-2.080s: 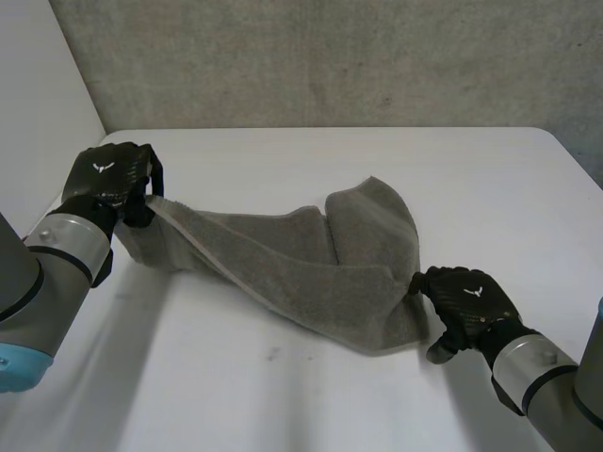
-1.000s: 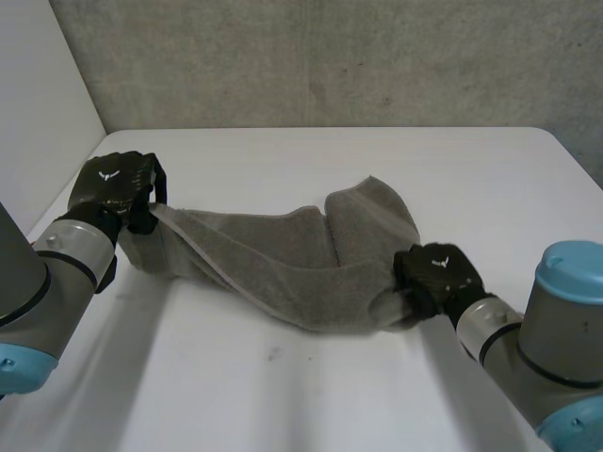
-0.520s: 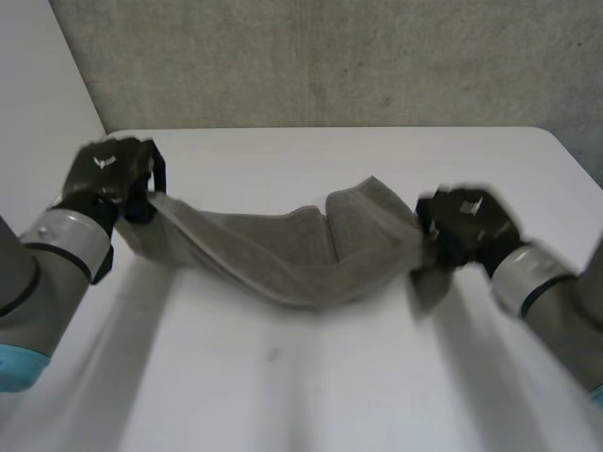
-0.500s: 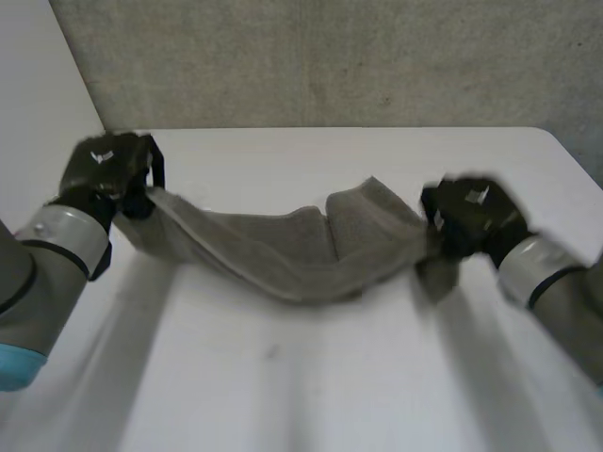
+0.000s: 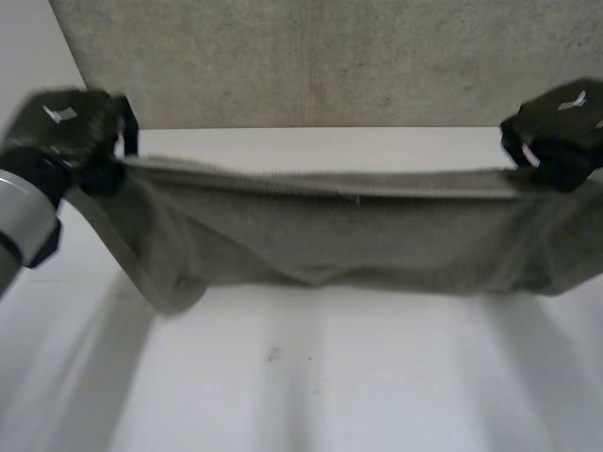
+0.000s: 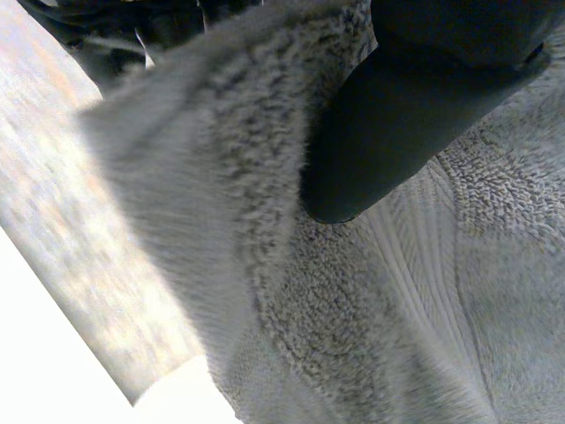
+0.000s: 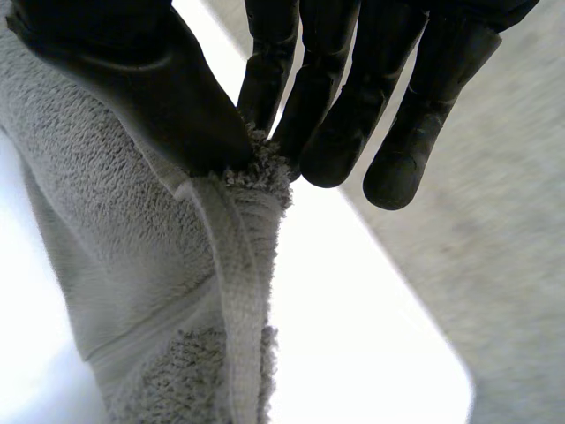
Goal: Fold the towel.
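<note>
Towel (image 5: 320, 231), soft and limp, sags between our left hand (image 5: 68, 137) and right hand (image 5: 561, 132), each pinching 1 top corner.

Soft, even light; the towel (image 5: 320, 235) casts a faint shadow on the table (image 5: 377, 386).

towel (image 5: 330, 231) | grey terry | stretched wide, hanging above table

A white surface (image 5: 311, 395) is seen, marked by a small dark speck (image 5: 273, 354) near its middle. Behind its far edge a rough grey concrete wall (image 5: 311, 56) is set, joined at the left by a plain white wall (image 5: 24, 38).
</note>
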Robot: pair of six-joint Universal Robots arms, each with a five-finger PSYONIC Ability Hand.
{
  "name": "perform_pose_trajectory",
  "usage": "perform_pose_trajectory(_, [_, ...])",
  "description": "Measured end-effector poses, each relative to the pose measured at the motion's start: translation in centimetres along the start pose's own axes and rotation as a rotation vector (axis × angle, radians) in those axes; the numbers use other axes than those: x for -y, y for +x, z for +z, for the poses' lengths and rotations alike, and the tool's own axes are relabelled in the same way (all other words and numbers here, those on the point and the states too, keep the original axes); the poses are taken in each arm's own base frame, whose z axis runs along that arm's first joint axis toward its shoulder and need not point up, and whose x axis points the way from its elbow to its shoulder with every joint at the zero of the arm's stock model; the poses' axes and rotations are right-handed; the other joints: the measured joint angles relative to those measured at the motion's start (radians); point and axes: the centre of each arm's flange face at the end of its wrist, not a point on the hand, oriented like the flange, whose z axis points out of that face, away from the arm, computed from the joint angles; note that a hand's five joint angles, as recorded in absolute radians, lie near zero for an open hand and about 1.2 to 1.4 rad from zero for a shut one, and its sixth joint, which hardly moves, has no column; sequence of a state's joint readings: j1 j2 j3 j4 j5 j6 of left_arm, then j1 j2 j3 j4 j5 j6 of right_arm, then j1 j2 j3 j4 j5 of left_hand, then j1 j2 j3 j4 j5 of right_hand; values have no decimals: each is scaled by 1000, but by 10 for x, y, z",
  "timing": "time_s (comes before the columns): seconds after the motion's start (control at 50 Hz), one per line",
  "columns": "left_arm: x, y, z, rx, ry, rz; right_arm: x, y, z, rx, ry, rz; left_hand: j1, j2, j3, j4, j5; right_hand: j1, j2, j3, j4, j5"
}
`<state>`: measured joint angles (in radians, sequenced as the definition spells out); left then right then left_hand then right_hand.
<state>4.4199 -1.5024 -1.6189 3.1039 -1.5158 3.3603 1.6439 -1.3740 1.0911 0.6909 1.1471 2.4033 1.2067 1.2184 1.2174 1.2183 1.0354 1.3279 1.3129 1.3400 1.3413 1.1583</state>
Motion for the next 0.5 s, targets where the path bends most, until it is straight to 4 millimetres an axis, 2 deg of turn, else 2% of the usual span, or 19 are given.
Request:
perform_pose_trajectory(0.12, [-45,11,38,-40,-142,35,-17,-18,37,85,-76,-10,0,0,0,0,0,0,0,0,0,0])
perform_pose_trajectory(0.18, [-56,14,58,-49,-164,39,-17,-27,56,92,-79,-31,0,0,0,0,0,0,0,0,0,0])
perform_pose_trajectory(0.24, [-59,14,78,-48,-151,40,-11,-32,76,62,-54,-58,0,0,0,0,0,0,5,0,0,0])
perform_pose_trajectory(0.3, [-46,11,99,-31,-84,37,4,-23,94,-25,29,-81,0,0,0,0,0,1,13,0,0,0])
perform_pose_trajectory(0.36, [-21,4,119,-2,25,32,27,-6,108,-151,161,-91,0,0,1,0,0,1,13,0,0,0])
perform_pose_trajectory(0.38, [-7,1,127,14,87,27,39,3,111,-207,229,-91,0,0,1,0,1,1,13,0,0,0])
perform_pose_trajectory(0.44, [25,-9,135,55,230,6,66,23,110,-322,381,-83,0,0,1,0,0,1,13,0,0,0])
perform_pose_trajectory(0.5, [56,-19,135,95,364,-28,92,40,98,-406,522,-74,0,0,1,0,0,1,13,0,0,0])
